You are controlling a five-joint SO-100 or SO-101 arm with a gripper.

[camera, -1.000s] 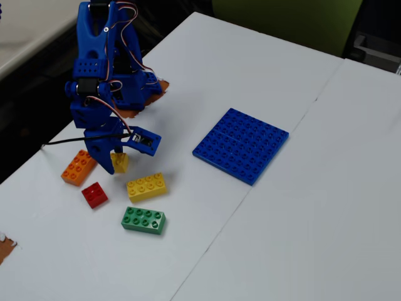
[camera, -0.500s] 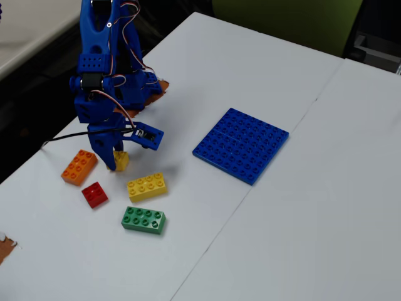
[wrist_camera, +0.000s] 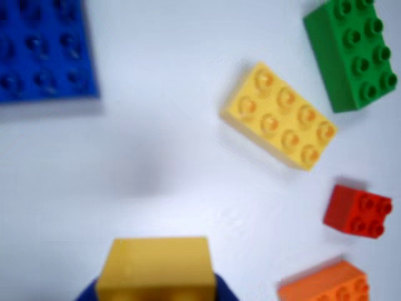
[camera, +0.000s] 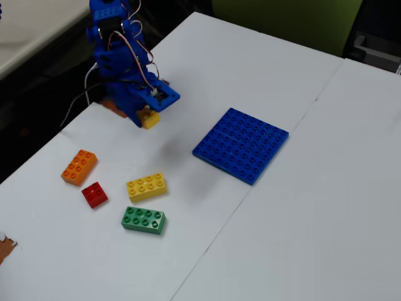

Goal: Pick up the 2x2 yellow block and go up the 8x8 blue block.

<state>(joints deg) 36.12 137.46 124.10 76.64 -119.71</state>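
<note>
The 2x2 yellow block (camera: 150, 118) hangs above the table, held by my gripper (camera: 148, 118), which is shut on it. In the wrist view the same block (wrist_camera: 156, 268) fills the bottom middle, with blue finger parts on both sides of it. The 8x8 blue block (camera: 241, 145) lies flat on the white table, to the right of my gripper in the fixed view. Only its corner (wrist_camera: 44, 50) shows at the top left of the wrist view. The held block is left of the plate and not over it.
Loose bricks lie on the table below my gripper in the fixed view: a longer yellow brick (camera: 146, 186), a green brick (camera: 143, 220), a small red brick (camera: 94, 194) and an orange brick (camera: 79, 167). The table's left edge runs close behind the arm.
My gripper has lifted the small yellow block off the table from beside the orange brick and carried it up and to the right, toward the blue plate.
</note>
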